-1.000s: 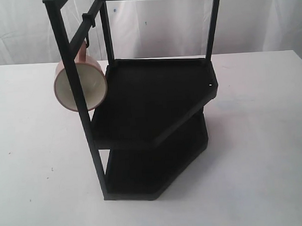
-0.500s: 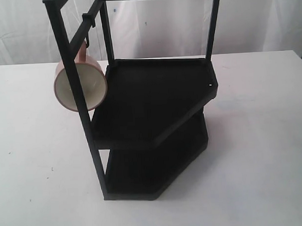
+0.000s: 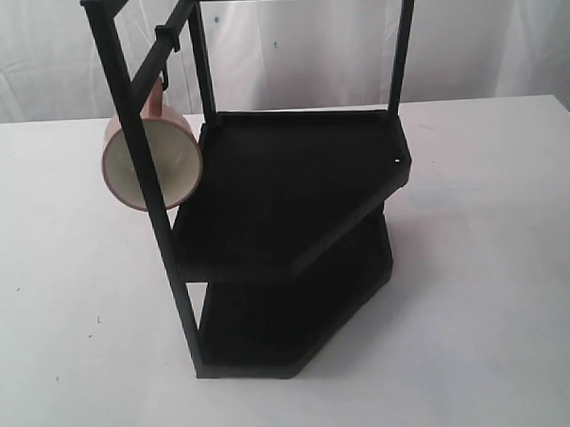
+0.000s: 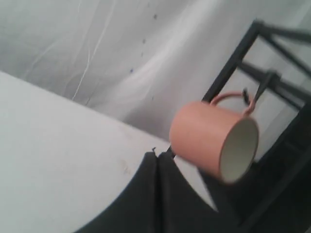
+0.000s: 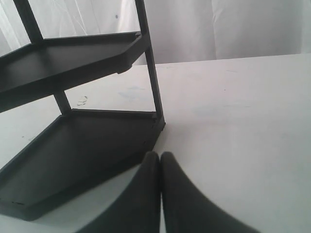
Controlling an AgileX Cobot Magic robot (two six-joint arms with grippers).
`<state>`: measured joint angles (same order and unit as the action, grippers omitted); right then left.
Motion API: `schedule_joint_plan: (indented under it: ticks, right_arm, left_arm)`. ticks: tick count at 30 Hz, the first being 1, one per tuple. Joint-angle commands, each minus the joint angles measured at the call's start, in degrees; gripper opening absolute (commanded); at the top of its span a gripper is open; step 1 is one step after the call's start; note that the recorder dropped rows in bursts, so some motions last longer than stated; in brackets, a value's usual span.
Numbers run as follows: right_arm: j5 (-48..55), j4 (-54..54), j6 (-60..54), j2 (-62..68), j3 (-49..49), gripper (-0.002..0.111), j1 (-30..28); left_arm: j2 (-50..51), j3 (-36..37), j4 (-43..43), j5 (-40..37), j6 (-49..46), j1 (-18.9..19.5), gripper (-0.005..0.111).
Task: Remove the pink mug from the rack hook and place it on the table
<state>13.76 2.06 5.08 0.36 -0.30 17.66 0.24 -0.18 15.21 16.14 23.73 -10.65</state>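
Dusty-pink ceramic mug [image 3: 180, 159] hangs on small black metal hook [image 3: 166, 82], left of black two-shelf rack [image 3: 293, 189]; left gripper [image 4: 157, 159], right gripper [image 5: 160, 158] pinched together, empty

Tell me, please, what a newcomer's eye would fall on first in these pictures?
The pink mug stands out first: it hangs by its handle from the rack hook at the rack's upper left in the exterior view, cream inside facing the camera. The black two-shelf rack itself stands in the middle of the white table. In the wrist views the left gripper and right gripper are both shut and hold nothing.
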Motion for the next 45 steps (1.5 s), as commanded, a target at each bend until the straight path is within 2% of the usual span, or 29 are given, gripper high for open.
schedule_joint_plan:
  ticks: [1,4,7,10,12,13,15,19,20,21,23,24,26,27,28,29,34,37,41,45]
  right_arm:
    - [0.03,-0.57,-0.31,-0.36,0.30,0.000,-0.38]
    - [0.03,-0.57,-0.31,-0.36,0.30,0.000,-0.38]
    - [0.03,-0.57,-0.31,-0.36,0.30,0.000,-0.38]
    - [0.03,-0.57,-0.31,-0.36,0.30,0.000,-0.38]
    - [0.03,-0.57,-0.31,-0.36,0.30,0.000,-0.38]
    - [0.03,-0.57,-0.31,-0.36,0.30,0.000,-0.38]
    - [0.03,-0.57,-0.31,-0.36,0.30,0.000,-0.38]
    - [0.03,-0.57,-0.31,-0.36,0.30,0.000,-0.38]
    - [0.03,-0.57,-0.31,-0.36,0.30,0.000,-0.38]
    - [0.03,-0.57,-0.31,-0.36,0.30,0.000,-0.38]
    - [0.03,-0.57,-0.31,-0.36,0.30,0.000,-0.38]
    - [0.03,-0.57,-0.31,-0.36,0.30,0.000,-0.38]
    - [0.03,-0.57,-0.31,-0.36,0.30,0.000,-0.38]
    - [0.03,-0.57,-0.31,-0.36,0.30,0.000,-0.38]
    - [0.03,-0.57,-0.31,-0.36,0.30,0.000,-0.38]
    - [0.03,-0.57,-0.31,-0.36,0.30,0.000,-0.38]
    - [0.03,-0.57,-0.31,-0.36,0.30,0.000,-0.38]
    - [0.03,-0.57,-0.31,-0.36,0.30,0.000,-0.38]
    - [0.03,-0.57,-0.31,-0.36,0.30,0.000,-0.38]
    - [0.03,-0.57,-0.31,-0.36,0.30,0.000,-0.38]
  left_arm:
    - [-0.24,-0.04,-2.04,9.10,14.95,-0.06,0.000]
    - [-0.24,-6.26,-14.57,9.22,27.15,-0.06,0.000]
    - [-0.24,-15.32,-28.21,4.91,31.97,-0.06,0.000]
    - [-0.07,-26.78,-40.33,-10.70,38.44,-0.06,0.000]
    - [1.69,-33.13,-42.87,-22.58,40.21,-0.06,0.000]
    - [2.71,-36.20,-42.51,-27.98,37.25,-0.18,0.000]
    - [4.89,-40.68,-37.63,-34.99,22.92,-0.30,0.000]
    - [11.78,-47.69,-16.53,-46.73,-8.67,-0.30,0.000]
    - [14.15,-49.06,-11.93,-49.54,-13.96,-0.30,0.000]
    - [19.12,-50.98,-5.76,-55.76,-22.89,-0.30,0.000]
    - [25.58,-51.49,-3.71,-58.69,-26.49,-0.30,0.002]
    - [27.31,-51.49,-3.71,-58.69,-27.29,-0.30,0.005]
    - [33.57,-51.49,-3.23,-56.30,-29.56,-0.30,0.030]
    - [37.35,-51.14,-0.43,-53.49,-31.04,-0.30,0.056]
    - [39.61,-50.31,2.41,-50.77,-33.33,-0.30,0.072]
    - [42.02,-49.46,4.20,-48.39,-35.46,-0.30,0.079]
    - [52.26,-43.86,16.02,-35.61,-46.05,-0.40,0.077]
    - [55.00,-43.18,22.69,-31.98,-52.48,-0.40,0.077]
    - [56.37,-43.18,23.73,-28.63,-53.74,-0.43,0.077]
    - [59.21,-43.18,23.91,-26.74,-54.57,-3.99,0.077]
